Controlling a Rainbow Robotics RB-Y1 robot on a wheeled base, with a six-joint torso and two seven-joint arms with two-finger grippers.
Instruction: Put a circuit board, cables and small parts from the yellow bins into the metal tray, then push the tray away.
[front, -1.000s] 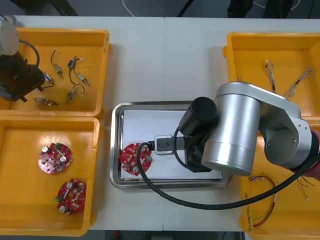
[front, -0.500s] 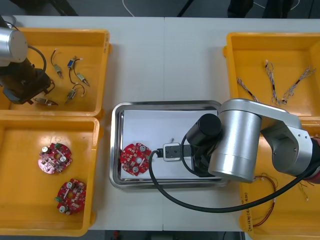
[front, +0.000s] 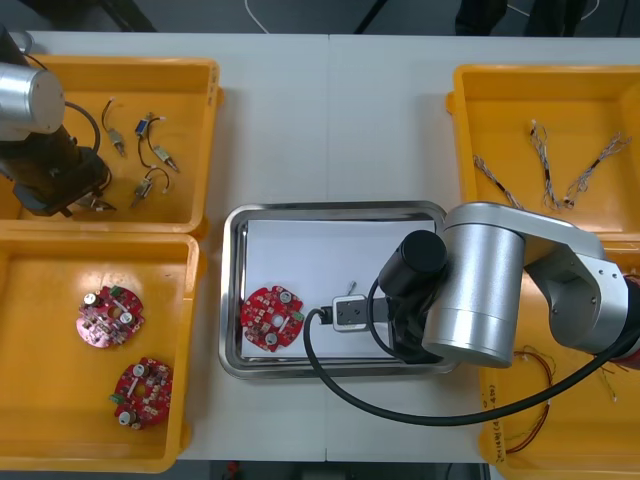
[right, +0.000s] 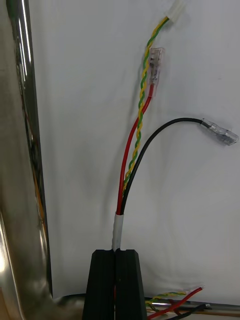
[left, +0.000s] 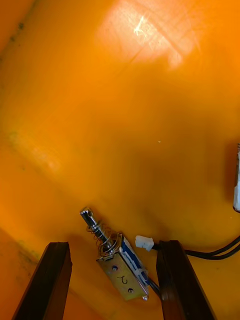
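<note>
Since a second ago my right arm (front: 480, 290) has slid toward the near right corner of the metal tray (front: 330, 209), and my left arm (front: 25, 95) has come farther in over the far left yellow bin (front: 130, 64). My right gripper (right: 116, 254) is pinched tight on the red and yellow cable (right: 131, 150), whose white sleeve comes out from between the fingertips. Its red, black and twisted yellow-green strands lie ahead on the tray's white inside. One circuit board (front: 273, 317) lies by the tray's left edge, toward the near side. Farther off, my left gripper (left: 114, 245) hangs low in the bin near its left edge, fingers spread wide. A small metal part (left: 120, 272) lies between them, not gripped.
</note>
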